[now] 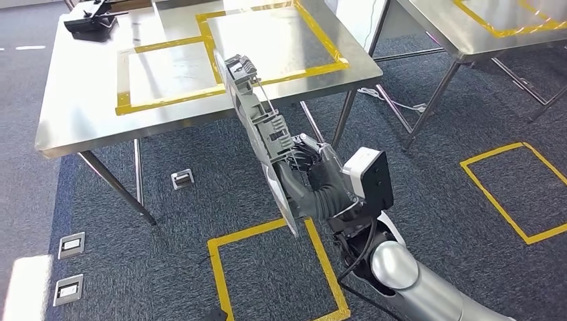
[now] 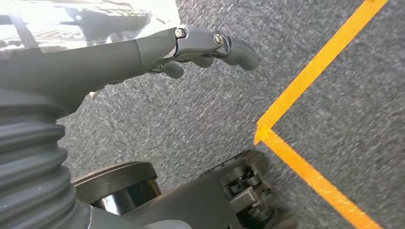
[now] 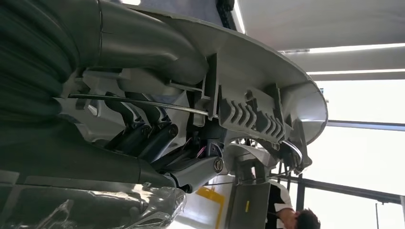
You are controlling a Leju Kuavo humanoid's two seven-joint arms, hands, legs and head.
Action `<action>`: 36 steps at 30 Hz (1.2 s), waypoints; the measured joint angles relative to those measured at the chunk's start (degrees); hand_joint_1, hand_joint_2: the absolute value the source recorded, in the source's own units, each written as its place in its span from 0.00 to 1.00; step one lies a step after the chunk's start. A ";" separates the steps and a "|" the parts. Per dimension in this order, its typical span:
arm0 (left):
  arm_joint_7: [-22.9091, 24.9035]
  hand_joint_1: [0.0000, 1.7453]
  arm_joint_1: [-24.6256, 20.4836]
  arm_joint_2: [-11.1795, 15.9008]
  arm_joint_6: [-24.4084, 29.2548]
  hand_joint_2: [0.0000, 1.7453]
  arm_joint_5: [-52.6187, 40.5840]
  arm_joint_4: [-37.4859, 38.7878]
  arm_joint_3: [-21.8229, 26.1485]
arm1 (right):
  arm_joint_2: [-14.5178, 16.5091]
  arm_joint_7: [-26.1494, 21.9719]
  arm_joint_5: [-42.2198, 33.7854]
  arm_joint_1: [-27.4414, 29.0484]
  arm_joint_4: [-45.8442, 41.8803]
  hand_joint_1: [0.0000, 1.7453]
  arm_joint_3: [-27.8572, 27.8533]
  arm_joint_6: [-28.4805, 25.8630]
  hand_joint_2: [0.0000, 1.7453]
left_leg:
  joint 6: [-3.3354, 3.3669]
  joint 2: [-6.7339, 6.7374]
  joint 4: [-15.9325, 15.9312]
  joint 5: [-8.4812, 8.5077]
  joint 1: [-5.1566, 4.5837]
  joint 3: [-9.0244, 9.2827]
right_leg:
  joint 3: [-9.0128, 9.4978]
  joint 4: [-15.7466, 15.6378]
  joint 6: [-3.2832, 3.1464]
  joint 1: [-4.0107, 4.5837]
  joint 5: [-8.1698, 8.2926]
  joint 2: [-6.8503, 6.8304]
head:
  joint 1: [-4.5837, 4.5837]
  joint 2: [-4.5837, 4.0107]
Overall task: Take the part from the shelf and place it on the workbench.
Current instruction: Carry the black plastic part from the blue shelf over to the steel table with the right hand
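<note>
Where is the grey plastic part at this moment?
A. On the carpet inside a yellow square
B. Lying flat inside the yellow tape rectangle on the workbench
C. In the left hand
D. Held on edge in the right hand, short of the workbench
D: the right hand grips the grey plastic part upright over the carpet, in front of the steel workbench.

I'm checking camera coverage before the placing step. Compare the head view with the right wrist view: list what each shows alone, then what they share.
Head view alone: a dark object on the steel workbench's far left corner, the carpet with a taped floor square, and a second table.

Right wrist view alone: a person at the frame's edge and bright ceiling light strips.

Both: part of the steel workbench with its yellow tape, and the right hand gripping the grey part, ribs and wire bail visible, held short of the workbench.
</note>
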 joint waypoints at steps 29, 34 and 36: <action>0.98 0.00 -0.35 -0.22 -0.35 1.00 -2.00 -0.04 -0.45 | 1.14 -4.39 -4.06 -0.66 0.84 1.00 -1.32 -2.25 1.00 | 0.28 0.50 0.30 0.74 0.30 -0.98 | -1.18 5.22 -0.42 -0.10 -4.13 0.26 | -0.13 0.00; 1.34 0.00 -0.60 -0.52 -0.61 1.00 -2.54 -0.11 -0.89 | 1.72 -5.05 -5.73 -2.68 0.85 1.00 -2.78 -3.53 1.00 | -0.48 0.26 0.43 -0.34 0.10 -0.06 | 4.13 -8.78 -1.93 0.78 3.32 0.46 | -0.20 0.00; 1.44 0.00 -0.66 -0.63 -0.86 1.00 -2.71 -0.23 -0.98 | 1.96 -5.25 -6.11 -3.45 0.85 1.00 -3.45 -3.94 1.00 | -1.03 0.27 0.23 -0.41 0.14 0.00 | 4.62 -9.69 -2.23 0.90 2.74 0.53 | -0.09 0.00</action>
